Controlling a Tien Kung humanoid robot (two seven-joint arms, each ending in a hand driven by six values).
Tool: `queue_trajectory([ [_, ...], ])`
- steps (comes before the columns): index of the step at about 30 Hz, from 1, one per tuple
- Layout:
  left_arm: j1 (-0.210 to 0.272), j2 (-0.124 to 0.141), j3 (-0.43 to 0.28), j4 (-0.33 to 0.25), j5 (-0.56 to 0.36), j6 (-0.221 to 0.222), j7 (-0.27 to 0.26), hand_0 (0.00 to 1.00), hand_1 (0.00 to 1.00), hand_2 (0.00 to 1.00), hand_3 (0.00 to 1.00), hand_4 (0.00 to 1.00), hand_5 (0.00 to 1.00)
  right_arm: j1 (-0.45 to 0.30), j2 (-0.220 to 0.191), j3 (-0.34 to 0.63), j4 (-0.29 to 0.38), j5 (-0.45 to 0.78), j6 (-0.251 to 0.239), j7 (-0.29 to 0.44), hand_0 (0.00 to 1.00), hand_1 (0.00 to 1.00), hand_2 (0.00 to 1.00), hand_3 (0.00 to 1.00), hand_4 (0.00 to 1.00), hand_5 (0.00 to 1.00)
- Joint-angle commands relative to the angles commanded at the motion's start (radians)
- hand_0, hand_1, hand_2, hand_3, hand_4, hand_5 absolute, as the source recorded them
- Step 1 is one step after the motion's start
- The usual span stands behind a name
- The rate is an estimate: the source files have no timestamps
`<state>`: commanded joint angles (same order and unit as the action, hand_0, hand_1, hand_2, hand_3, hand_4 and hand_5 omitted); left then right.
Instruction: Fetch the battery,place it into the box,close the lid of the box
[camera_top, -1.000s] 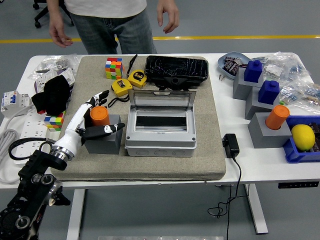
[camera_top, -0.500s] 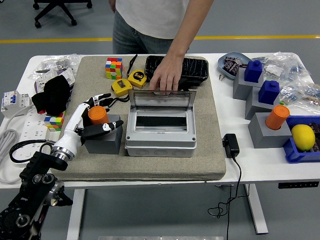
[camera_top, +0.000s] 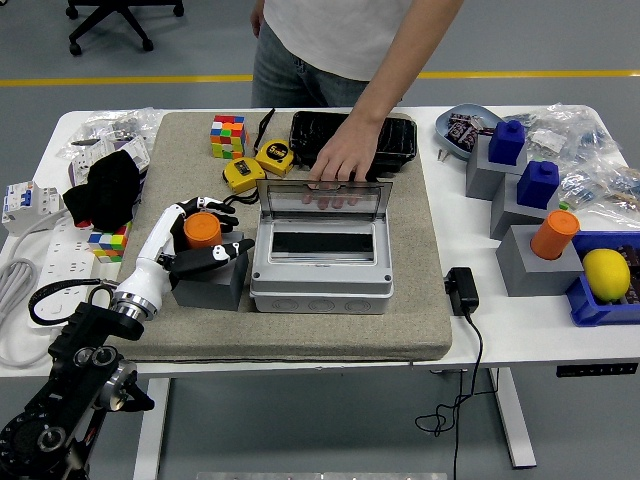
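The orange cylinder battery (camera_top: 203, 230) stands upright in a grey block (camera_top: 210, 285) on the left of the mat. My left hand (camera_top: 222, 228) is curled around the battery, fingers behind it and thumb in front. The grey box (camera_top: 320, 285) sits mid-mat, and its clear lid (camera_top: 322, 200) stands open toward the far side. A person's hand (camera_top: 345, 160) reaches in from the far side and rests its fingers on the lid's top edge. My right hand is out of view.
Two yellow tape measures (camera_top: 243, 175), a Rubik's cube (camera_top: 227, 135) and a black case (camera_top: 352, 140) lie behind the box. A black cloth (camera_top: 100, 190) and power strip are left. A charger (camera_top: 462, 290), grey blocks with blue and orange caps and a lemon (camera_top: 606, 272) are right.
My left hand has closed its fingers in around the battery. The person has stepped up and put a hand on the box lid's top edge.
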<state>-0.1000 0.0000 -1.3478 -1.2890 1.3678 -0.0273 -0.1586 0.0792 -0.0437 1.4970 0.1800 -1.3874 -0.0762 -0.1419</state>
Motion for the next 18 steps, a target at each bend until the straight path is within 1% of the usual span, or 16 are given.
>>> queue_trajectory([
  [3,-0.001,0.0,0.004,0.0,0.0,0.004,0.0,0.465,0.508,0.393,0.4,0.998,0.002,0.0,0.0,0.001,0.0,-0.001,0.0,0.0,0.723,0.648,0.665,0.689,0.998,0.898],
  [4,-0.001,0.0,0.005,0.001,0.001,0.006,0.0,0.36,0.434,0.356,0.349,0.998,0.002,0.0,0.0,0.001,0.0,-0.001,0.0,0.0,0.723,0.648,0.665,0.688,0.998,0.898],
  [9,-0.002,0.0,0.009,0.001,0.009,0.019,0.001,0.36,0.434,0.356,0.349,0.998,0.002,0.0,0.0,0.0,0.0,0.001,0.0,0.001,0.723,0.648,0.665,0.688,0.998,0.898],
  [10,-0.002,0.0,0.01,0.001,0.012,0.021,0.002,0.247,0.357,0.28,0.271,0.998,0.002,0.001,0.0,-0.001,0.0,0.001,0.0,0.001,0.722,0.648,0.665,0.689,0.998,0.899],
  [15,-0.004,0.0,0.015,-0.001,0.039,0.028,0.01,0.247,0.357,0.28,0.271,0.998,0.002,0.001,0.0,-0.002,0.0,0.003,0.0,0.001,0.722,0.648,0.665,0.689,0.998,0.899],
  [16,-0.005,0.0,0.016,-0.003,0.05,0.029,0.013,0.19,0.249,0.205,0.196,0.998,0.002,0.002,0.0,-0.001,0.0,0.003,0.0,0.001,0.722,0.648,0.665,0.69,0.998,0.899],
  [18,-0.006,0.0,0.018,-0.004,0.071,0.038,0.016,0.19,0.249,0.205,0.196,0.998,0.002,0.002,-0.001,-0.001,0.0,0.003,-0.001,0.001,0.722,0.648,0.665,0.69,0.998,0.899],
])
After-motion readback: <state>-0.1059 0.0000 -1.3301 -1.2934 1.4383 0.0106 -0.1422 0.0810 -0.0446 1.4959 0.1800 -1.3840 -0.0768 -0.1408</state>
